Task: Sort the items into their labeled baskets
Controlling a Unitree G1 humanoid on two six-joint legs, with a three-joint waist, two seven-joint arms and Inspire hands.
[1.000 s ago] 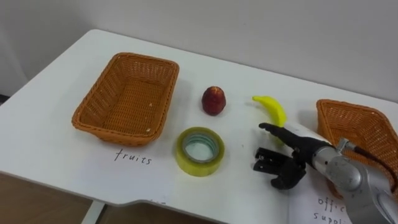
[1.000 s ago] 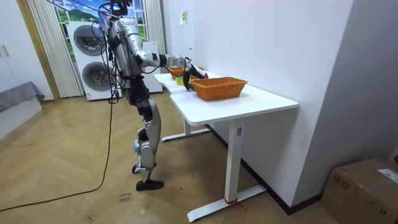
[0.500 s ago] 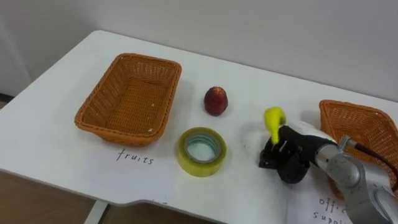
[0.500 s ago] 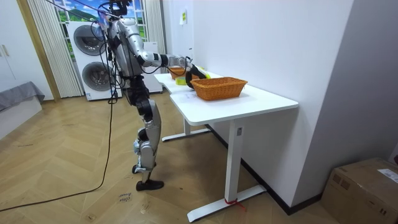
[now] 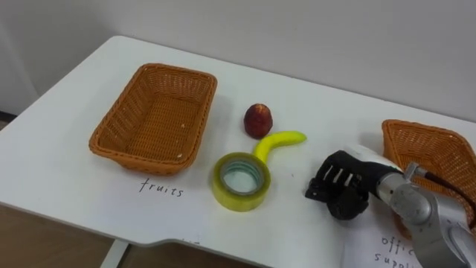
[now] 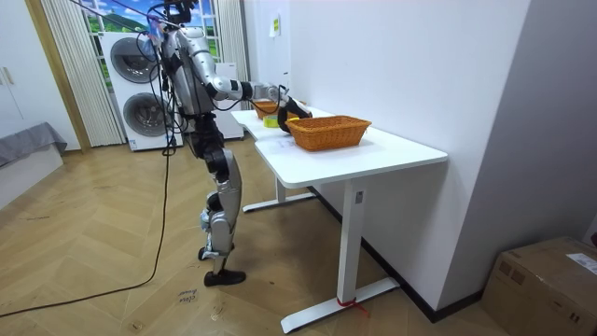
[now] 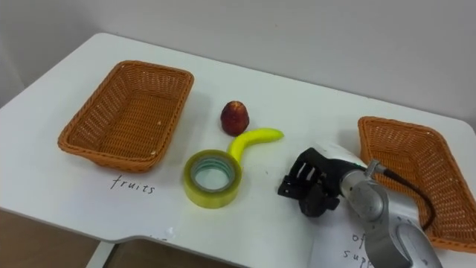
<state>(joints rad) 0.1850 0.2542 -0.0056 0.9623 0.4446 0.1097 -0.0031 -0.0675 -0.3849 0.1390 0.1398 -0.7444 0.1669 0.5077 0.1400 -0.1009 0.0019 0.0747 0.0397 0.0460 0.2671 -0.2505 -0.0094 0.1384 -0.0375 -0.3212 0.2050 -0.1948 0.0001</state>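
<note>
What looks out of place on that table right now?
The banana lies loose beside the tape roll, not in the fruit basket, while the right robot hand nearby is curled around a black object.

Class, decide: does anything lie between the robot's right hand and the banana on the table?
Nothing visible does: only bare table separates the right hand from the banana; the tape roll and apple lie beyond it.

We see the robot standing at the far end of the white table (image 6: 373, 154), one arm stretched over it beside a wicker basket (image 6: 328, 132); washing machines (image 6: 140, 86) stand behind.
</note>
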